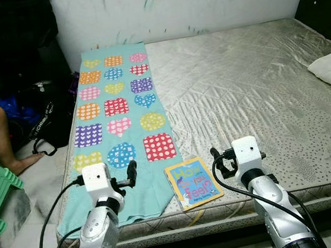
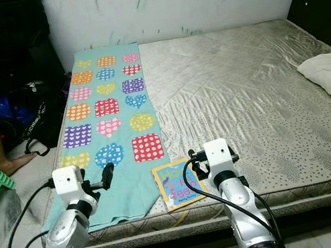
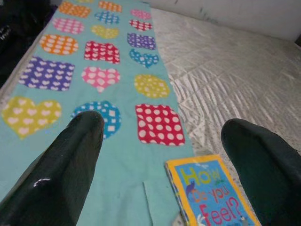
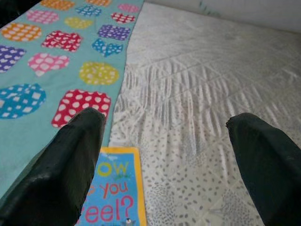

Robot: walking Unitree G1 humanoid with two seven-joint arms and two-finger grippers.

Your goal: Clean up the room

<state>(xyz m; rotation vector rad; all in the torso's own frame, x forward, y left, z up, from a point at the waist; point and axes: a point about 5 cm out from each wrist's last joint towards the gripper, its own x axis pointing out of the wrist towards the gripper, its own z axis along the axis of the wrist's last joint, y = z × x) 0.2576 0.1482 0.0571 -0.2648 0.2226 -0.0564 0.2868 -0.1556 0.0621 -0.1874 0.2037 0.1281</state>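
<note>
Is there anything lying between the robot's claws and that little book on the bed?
Nothing visible. The book lies flat near the mattress edge, beside the patterned cloth, with the open left gripper and open right gripper on either side of it.

Flat on the mattress (image 1: 251,84) near its front edge: a small picture book (image 1: 194,183), yellow-bordered blue cover up, slightly askew. Just left of it, touching or nearly so, a long teal cloth (image 1: 115,115) with dotted hearts and squares, spread along the left edge.
</note>
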